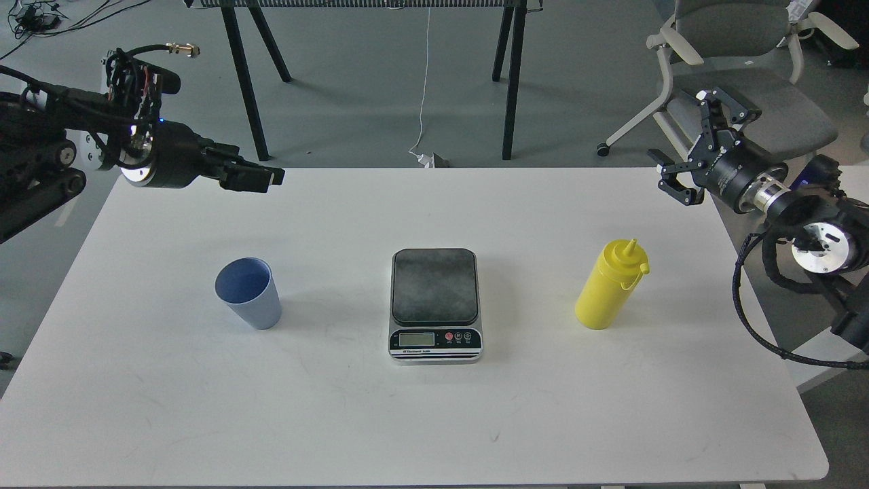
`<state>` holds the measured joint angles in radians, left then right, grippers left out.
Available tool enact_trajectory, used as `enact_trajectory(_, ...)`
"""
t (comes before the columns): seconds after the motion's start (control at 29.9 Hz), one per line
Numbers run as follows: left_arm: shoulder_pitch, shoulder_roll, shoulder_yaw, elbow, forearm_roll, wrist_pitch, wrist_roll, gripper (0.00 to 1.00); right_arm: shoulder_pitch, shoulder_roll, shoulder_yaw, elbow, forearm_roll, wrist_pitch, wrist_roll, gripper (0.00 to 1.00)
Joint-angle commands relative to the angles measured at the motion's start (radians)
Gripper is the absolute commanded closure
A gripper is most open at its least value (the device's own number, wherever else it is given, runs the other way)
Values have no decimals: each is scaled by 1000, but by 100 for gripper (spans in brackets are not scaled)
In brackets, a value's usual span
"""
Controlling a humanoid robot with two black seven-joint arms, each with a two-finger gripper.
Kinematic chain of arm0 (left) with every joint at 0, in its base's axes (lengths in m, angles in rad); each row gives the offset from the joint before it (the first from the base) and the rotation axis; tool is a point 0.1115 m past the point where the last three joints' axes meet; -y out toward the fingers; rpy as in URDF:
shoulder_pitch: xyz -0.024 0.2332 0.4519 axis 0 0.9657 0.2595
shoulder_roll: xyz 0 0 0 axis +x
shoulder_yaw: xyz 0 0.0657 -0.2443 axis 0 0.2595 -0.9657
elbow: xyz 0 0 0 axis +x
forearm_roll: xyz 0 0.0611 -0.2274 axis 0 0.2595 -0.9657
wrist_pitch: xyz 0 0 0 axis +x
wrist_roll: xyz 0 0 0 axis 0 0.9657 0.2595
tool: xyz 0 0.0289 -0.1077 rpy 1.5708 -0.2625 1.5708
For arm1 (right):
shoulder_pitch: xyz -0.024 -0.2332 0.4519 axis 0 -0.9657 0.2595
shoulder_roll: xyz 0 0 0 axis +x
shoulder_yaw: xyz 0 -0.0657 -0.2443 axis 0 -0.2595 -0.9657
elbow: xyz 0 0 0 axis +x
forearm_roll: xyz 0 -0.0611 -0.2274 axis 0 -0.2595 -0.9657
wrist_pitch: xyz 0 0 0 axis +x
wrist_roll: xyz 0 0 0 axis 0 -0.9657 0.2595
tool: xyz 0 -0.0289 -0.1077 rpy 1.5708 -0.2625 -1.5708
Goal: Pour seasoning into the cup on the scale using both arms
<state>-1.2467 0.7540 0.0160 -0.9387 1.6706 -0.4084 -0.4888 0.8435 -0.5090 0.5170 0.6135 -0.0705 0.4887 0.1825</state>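
A blue cup [247, 292] and yellow squeeze bottle [610, 286] flank the empty kitchen scale [434, 304] on the worktop [434, 421]; right hand [686, 153] hangs open, left hand [261, 178] unreadable.

On the table [170, 380] the kitchen scale [435, 304] sits in the middle, with the ribbed cup [248, 293] well apart to its left and the squeeze bottle [609, 285] well apart to its right, all three in a rough row (nothing rests on the scale's platform). The left gripper [261, 178] hangs over the far left part of the table, beyond the cup. The right gripper [692, 146] hangs at the far right corner, beyond the bottle, and an office chair [740, 47] stands behind it.
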Motion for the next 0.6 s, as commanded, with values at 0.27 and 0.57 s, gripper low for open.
enact_trajectory(0.27, 10, 4, 73, 1, 104, 2, 0, 0, -3, 1, -2, 2, 0, 0, 0, 1)
enact_trajectory(0.57, 39, 2, 96, 1, 153, 3, 0, 1, -3, 1, -2, 3, 0, 0, 0, 1)
